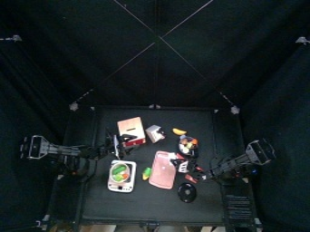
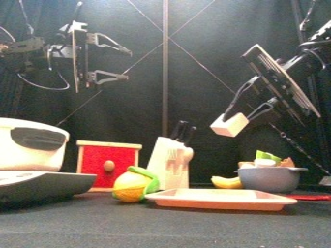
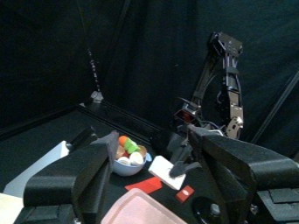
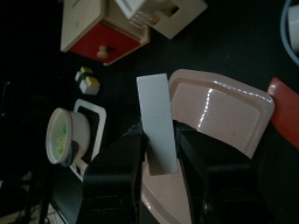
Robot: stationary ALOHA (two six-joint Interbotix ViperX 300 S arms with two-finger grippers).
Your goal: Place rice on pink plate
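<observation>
- Flat salmon-pink oblong plate with rounded corners and a raised rim: lay at the lower centre of the front view, its glossy surface bare; in the top view it sat in the lower middle of the table, open black tabletop lying toward the upper left.
- White block of rice, box-shaped with matte faces: hung right of centre in the front view, above the plate and clear of it, with open air between the two.
- Right gripper: jaws stood partly apart, clamped on the rice block, which rose as a pale upright slab between them over the plate's near edge.
- Left gripper: jaws stood wide apart and held nothing; the arm hung at the upper left of the front view, well clear of the objects.
- Red wooden box with a round knob: lower left of centre, front view.
- White knife block with dark handles: centre, just behind the plate.
- Grey bowl of toy food: lower right, beside the plate's right end.
- Green-and-yellow toy fruit: just left of the plate.
- White rounded appliance: left edge.
</observation>
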